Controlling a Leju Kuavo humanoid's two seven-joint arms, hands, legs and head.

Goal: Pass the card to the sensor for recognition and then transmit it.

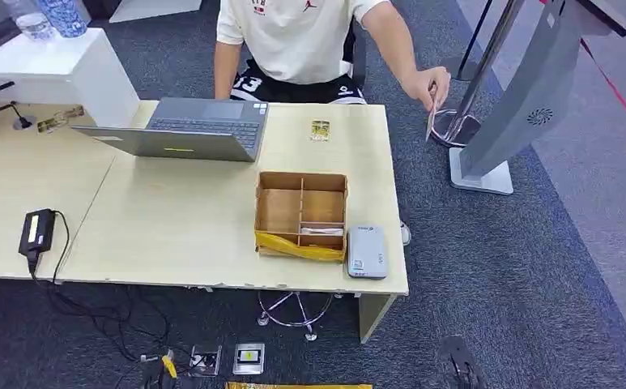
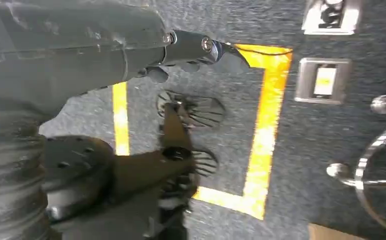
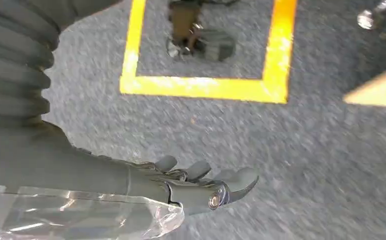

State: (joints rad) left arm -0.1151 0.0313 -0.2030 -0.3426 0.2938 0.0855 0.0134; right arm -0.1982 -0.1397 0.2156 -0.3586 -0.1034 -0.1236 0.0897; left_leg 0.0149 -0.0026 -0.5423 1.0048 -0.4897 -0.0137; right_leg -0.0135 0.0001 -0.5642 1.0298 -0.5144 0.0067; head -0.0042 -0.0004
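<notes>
Both robot hands, left robot hand [image 2: 181, 50] and right robot hand [image 3: 200, 182], hang low, seemingly spread and holding nothing; lift the right one slowly toward the card [image 1: 432, 121] past the worktop's [image 1: 172, 227] far right corner.

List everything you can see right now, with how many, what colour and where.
Table: two pushed together, light wood, centre.
Laptop: one, grey, open, far side of the table.
Divided box: one, brown, yellow strip along its near side, near right part of the table.
Sensor: one, silver-grey, beside the box at the table's right edge.
Small card: one, yellowish, on the table right of the laptop.
Power adapter: one, black, near left of the table.
Stand: one, grey, on the carpet at right.
Floor tape: yellow lines on grey carpet.
Person: one, white shirt, seated behind the table, a card in one hand.
Left hand: dark grey, hanging over the floor.
Right hand: dark grey, over the carpet, empty.
</notes>
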